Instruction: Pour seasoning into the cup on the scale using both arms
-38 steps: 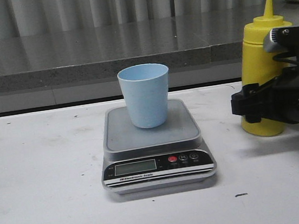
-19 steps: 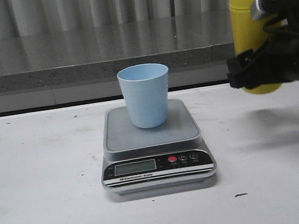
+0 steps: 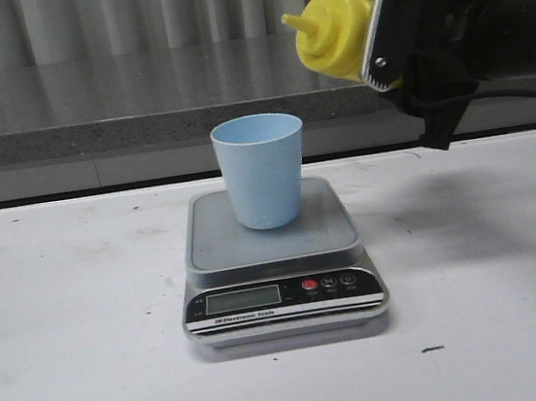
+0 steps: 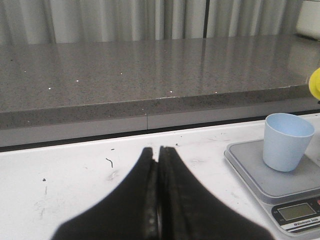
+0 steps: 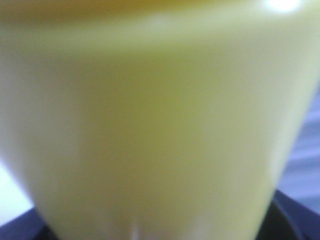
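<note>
A scuffed white table (image 3: 92, 359) meets a speckled grey stone ledge (image 3: 119, 101); pale pleated curtains (image 3: 128, 17) hang behind.

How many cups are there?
1. The pale blue cup stands upright on the scale in the middle of the table. No other cup shows in any view.
</note>
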Robot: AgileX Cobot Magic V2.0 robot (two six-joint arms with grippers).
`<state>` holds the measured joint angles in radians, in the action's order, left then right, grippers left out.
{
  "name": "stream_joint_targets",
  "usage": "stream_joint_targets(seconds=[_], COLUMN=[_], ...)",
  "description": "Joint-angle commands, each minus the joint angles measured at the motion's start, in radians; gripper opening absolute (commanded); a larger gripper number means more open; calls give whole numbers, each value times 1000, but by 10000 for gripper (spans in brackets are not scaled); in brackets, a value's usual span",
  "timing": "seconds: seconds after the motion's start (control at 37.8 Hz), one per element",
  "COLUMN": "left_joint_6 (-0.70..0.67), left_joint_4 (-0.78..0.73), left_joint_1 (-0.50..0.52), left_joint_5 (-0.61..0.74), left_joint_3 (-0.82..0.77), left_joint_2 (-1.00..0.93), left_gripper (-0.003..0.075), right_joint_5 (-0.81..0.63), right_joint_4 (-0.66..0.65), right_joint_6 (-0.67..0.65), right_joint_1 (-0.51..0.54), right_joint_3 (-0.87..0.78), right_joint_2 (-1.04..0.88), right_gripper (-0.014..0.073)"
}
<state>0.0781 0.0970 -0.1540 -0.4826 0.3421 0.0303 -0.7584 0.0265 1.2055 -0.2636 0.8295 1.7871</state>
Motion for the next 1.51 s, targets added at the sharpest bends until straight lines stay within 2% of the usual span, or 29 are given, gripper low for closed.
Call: stream_joint_targets(seconds=[0.0, 0.21, 0.34, 0.4, 0.48, 0.69, 0.77, 1.14, 1.38, 1.43, 1.48], left_joint_6=[-10, -10, -10, -10, -10, -10, -10, -10, -10, -10, -10], left_joint_4=[11, 11, 11, 11, 11, 11, 11, 11, 11, 11, 11], left_joint_1=[1, 1, 1, 1, 1, 1, 1, 1, 1, 1, 1], left_joint_5=[89, 89, 89, 89, 89, 89, 89, 89, 89, 89, 89], left_joint_3=[24, 24, 24, 24, 24, 24, 24, 24, 24, 24, 24], left_joint_2=[12, 12, 12, 12, 12, 12, 12, 12, 12, 12, 12], left_gripper=[-20, -20, -20, -20, -20, -20, -20, -20, -20, -20, -20], right_joint_5=[-69, -20, -15, -10, -17, -3, 18, 23, 287, 292, 226], right_joint_4=[-9, 38, 44, 71, 160, 516, 560, 560, 556, 553, 542], right_joint_6=[108, 350, 346, 257, 21, -627, -751, -770, -770, -776, -814], right_joint_1=[1, 1, 1, -3, -17, -81, -91, -91, -91, -92, -97], right_joint_3=[79, 189, 194, 194, 194, 194, 194, 194, 185, 151, 75], right_joint_2=[-34, 11, 11, 11, 7, -19, -25, -26, -143, -191, -249], right_gripper=[97, 94, 94, 94, 94, 94, 94, 94, 94, 94, 94])
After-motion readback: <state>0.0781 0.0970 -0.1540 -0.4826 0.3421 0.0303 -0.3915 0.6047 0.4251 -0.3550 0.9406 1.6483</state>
